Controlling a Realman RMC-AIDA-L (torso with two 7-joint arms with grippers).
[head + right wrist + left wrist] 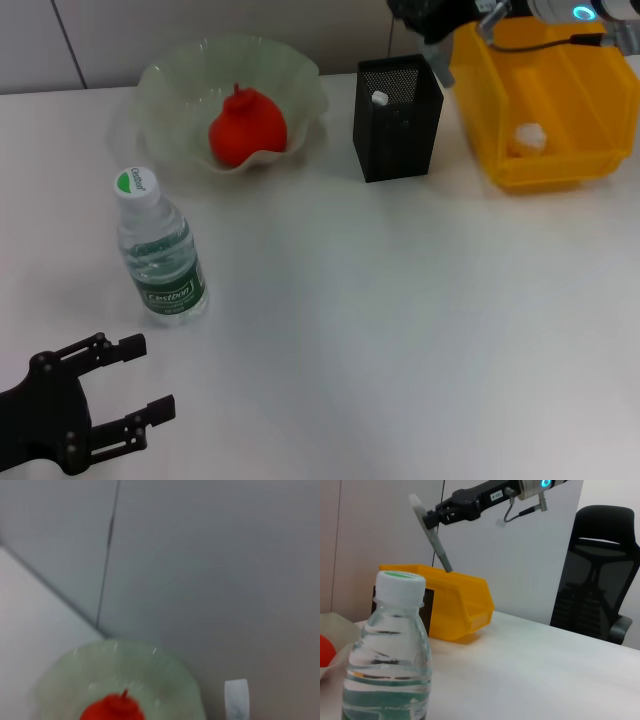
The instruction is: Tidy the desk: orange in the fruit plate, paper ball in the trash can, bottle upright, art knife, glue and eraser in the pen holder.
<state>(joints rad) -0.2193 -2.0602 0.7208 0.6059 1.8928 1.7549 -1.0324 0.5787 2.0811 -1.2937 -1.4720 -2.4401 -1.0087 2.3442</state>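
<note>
Already most of the tidy-up looks done: the orange [247, 130] sits in the fruit plate [170, 85] to the left of the pen holder [398, 118], the paper ball [528, 138] lies in the trash can [560, 100] to the holder's right, and the bottle [160, 250] stands upright on the bench [400, 320], nearer the robot and left of the holder. Above the pen holder, the right gripper [427, 517] is clenched on a slim grey stick [437, 542], apparently poised to drop it into the mesh cup, where a white-tipped item [380, 98] already stands. The left gripper [135, 380] rests released near the bottle, seemingly idle.
</note>
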